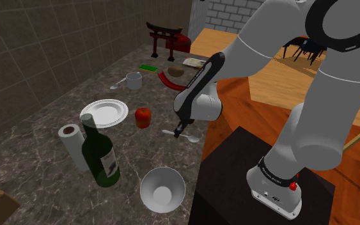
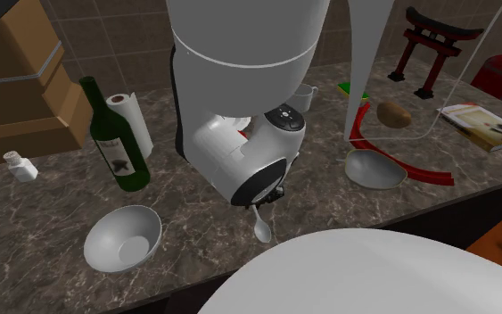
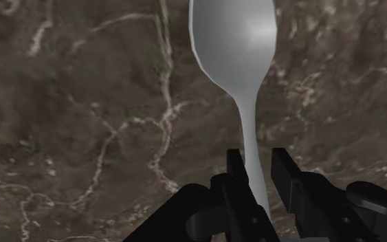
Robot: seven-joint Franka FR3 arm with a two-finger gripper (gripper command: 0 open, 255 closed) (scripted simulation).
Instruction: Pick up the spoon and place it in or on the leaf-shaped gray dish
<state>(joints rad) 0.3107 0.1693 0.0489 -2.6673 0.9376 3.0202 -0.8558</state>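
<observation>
Sitting near the spoon [image 1: 186, 135] are apple [image 1: 143, 117] and bowl [image 1: 162, 190].

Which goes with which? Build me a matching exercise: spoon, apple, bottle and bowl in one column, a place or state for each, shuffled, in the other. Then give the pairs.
Column one
1. spoon
2. apple
3. bottle
4. bowl

Column two
A. red, beside the white plate
B. empty, mouth up
C. handle between the closed fingers of the end effector
D. upright, next to the paper towel roll

Pairs: 1-C, 2-A, 3-D, 4-B.
</observation>
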